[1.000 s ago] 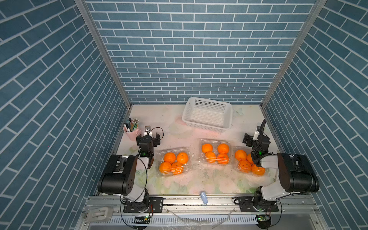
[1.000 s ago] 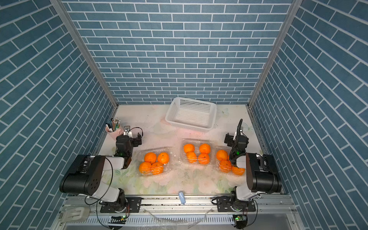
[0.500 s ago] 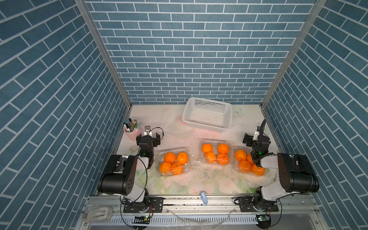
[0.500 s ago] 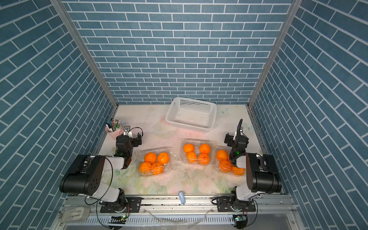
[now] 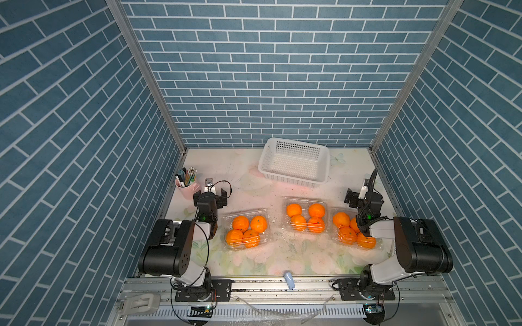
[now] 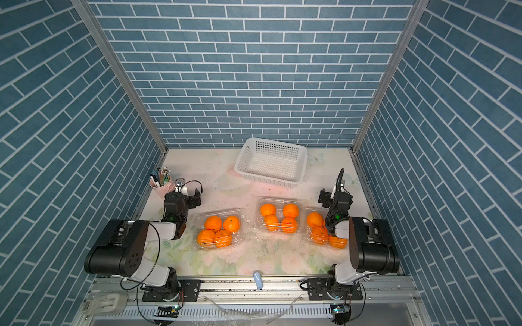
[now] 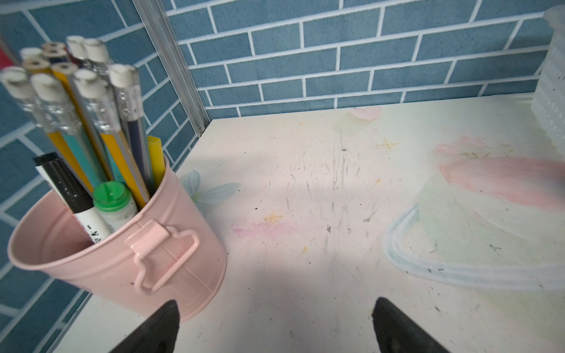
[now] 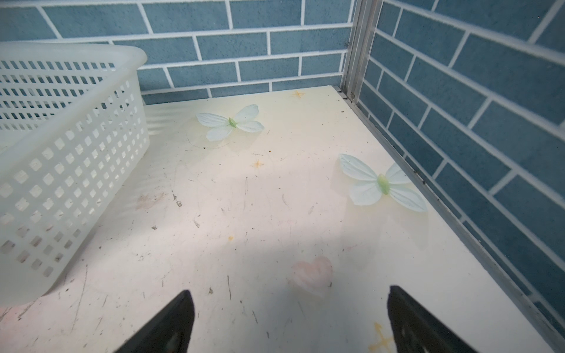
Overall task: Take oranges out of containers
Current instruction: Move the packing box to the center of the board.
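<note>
- While all twelve oranges sit four to a box in the three clear containers, none has yet been taken out. The boxes lie in a row on the table, behind both tools and nearer the arm bases.
- Glare across the lids suggests they are closed, though I cannot be sure.
- Oranges: probably light, firm with slight give, and round enough to roll. Each looks best taken across its middle with a gentle squeeze. They are packed touching, so there is little room for a jaw between them.
- Containers: likely thin, flimsy and light, so they may flex or skid when pushed. The free lip of a lid looks like the place to pinch, with the other tool pinning the box.
- Left tool: jaws spread wide, grasping nothing, low over bare table. The pink cup of pens is just to its left. The nearest container is to its right and back.
- Right tool: jaws also wide and empty. The nearest container lies behind it, under its arm.
- The white basket, ahead and left of the right tool, holds nothing and seems the likely place for the fruit.
</note>
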Motion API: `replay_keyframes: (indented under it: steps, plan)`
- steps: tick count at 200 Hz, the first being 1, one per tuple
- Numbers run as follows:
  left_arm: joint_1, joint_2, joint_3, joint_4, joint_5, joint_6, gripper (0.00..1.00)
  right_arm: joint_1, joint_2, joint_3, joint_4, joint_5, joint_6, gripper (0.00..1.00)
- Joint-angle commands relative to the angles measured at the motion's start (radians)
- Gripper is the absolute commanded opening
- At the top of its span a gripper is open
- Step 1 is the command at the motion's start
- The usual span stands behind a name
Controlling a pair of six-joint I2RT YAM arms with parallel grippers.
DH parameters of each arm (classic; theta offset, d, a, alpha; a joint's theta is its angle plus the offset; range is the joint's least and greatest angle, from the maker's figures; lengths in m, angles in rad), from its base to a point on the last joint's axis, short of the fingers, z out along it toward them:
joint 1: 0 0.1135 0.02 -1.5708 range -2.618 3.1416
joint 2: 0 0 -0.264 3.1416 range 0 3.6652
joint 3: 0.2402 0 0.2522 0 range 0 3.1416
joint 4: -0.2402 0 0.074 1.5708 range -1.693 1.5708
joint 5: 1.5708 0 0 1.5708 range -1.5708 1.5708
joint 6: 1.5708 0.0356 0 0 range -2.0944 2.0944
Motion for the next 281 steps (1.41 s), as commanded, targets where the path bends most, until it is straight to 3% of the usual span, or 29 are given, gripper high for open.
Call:
replay_keyframes:
  steps: [1,49,68,83,103,143,163,195,230,265,281]
  plan:
    - [0.006,0.006,0.008,-0.009,0.009,-0.001,0.99,-0.003,0.011,0.004,-0.004,0.010,-0.019,0.96]
    - [0.006,0.004,0.002,-0.001,0.008,0.002,0.99,-0.003,0.010,0.000,0.002,0.017,-0.021,0.94]
    - [-0.033,-0.051,-0.025,0.012,0.009,0.055,0.99,0.011,-0.046,-0.018,-0.005,0.131,0.005,0.96]
    - [-0.097,-0.160,-0.044,-0.024,-0.080,0.105,0.99,0.015,-0.201,-0.011,-0.163,0.210,0.035,0.97]
    - [-0.181,-0.318,-0.026,-0.172,-0.165,0.121,0.99,0.009,-0.400,0.063,-0.490,0.287,0.204,0.98]
    - [-0.323,-0.536,0.169,-0.640,-0.180,-0.066,0.99,0.006,-0.640,0.195,-0.889,0.011,0.342,0.98]
    - [-0.446,-0.576,0.259,-0.790,-0.158,-0.148,0.99,0.005,-0.708,0.267,-1.068,-0.086,0.366,0.98]
    - [-0.730,-0.555,0.374,-0.965,-0.194,-0.233,0.99,0.007,-0.721,0.395,-1.311,-0.321,0.373,0.98]
    - [-0.951,-0.540,0.400,-1.123,-0.220,-0.479,0.99,0.023,-0.669,0.497,-1.484,-0.601,0.329,0.94]
    - [-1.069,-0.539,0.340,-1.155,-0.112,-0.729,0.99,0.087,-0.655,0.549,-1.578,-0.660,0.230,0.94]
    - [-1.156,-0.528,0.329,-1.128,-0.138,-0.785,0.99,0.131,-0.626,0.570,-1.606,-0.638,0.196,0.94]
